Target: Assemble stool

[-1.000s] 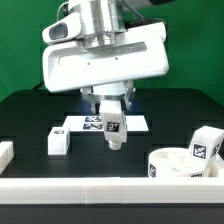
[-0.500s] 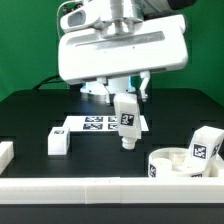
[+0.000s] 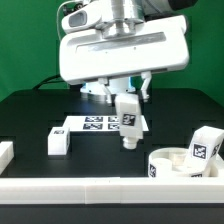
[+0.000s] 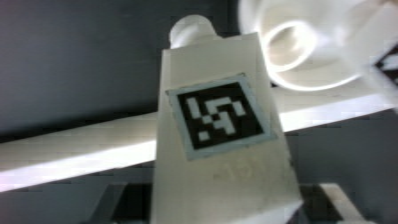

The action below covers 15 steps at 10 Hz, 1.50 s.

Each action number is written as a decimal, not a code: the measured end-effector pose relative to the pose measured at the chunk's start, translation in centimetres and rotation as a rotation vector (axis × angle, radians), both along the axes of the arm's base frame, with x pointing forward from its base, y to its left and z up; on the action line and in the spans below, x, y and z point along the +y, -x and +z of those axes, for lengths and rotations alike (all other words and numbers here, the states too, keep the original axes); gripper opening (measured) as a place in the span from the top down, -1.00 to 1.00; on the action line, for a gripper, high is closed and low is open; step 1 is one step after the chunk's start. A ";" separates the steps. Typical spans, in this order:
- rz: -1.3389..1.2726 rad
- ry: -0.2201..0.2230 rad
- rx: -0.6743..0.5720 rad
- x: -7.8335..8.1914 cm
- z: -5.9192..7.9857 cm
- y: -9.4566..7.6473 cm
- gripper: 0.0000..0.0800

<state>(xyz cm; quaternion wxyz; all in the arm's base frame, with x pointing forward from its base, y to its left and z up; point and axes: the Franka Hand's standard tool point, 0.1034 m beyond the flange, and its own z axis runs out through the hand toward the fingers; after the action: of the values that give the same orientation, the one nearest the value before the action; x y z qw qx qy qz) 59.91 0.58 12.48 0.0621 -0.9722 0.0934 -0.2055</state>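
Note:
My gripper (image 3: 124,95) is shut on a white stool leg (image 3: 127,122) and holds it upright above the black table, a little right of centre. In the wrist view the leg (image 4: 217,120) fills the middle, its tag facing the camera, with my fingers (image 4: 119,205) at its sides. The round white seat (image 3: 172,163) lies at the front right against the rail; it also shows in the wrist view (image 4: 317,45). A second leg (image 3: 205,147) stands at the seat's right. A third leg (image 3: 58,142) lies on the table at the left.
The marker board (image 3: 93,124) lies flat behind the held leg. A long white rail (image 3: 100,189) runs along the table's front edge, with a short white block (image 3: 5,153) at the far left. The arm's big white housing (image 3: 122,50) hangs over the centre.
Over the last second the arm moved toward the exterior view's right with the leg held in the gripper. In the last half second it moved slightly further that way.

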 end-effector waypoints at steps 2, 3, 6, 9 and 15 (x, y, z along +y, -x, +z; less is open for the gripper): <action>0.014 -0.021 -0.015 1.2 0.6 -1.8 0.18; -0.001 -0.035 -0.025 2.2 0.7 -2.4 0.18; -0.010 -0.037 -0.027 2.3 0.6 -2.3 0.18; -0.004 -0.042 -0.031 3.0 0.4 -2.9 0.18; -0.012 -0.035 -0.020 2.8 -1.5 -2.9 0.18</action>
<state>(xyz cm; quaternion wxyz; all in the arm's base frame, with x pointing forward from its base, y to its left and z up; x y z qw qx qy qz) 62.83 3.43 10.94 0.0790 -0.9683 0.1020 -0.2137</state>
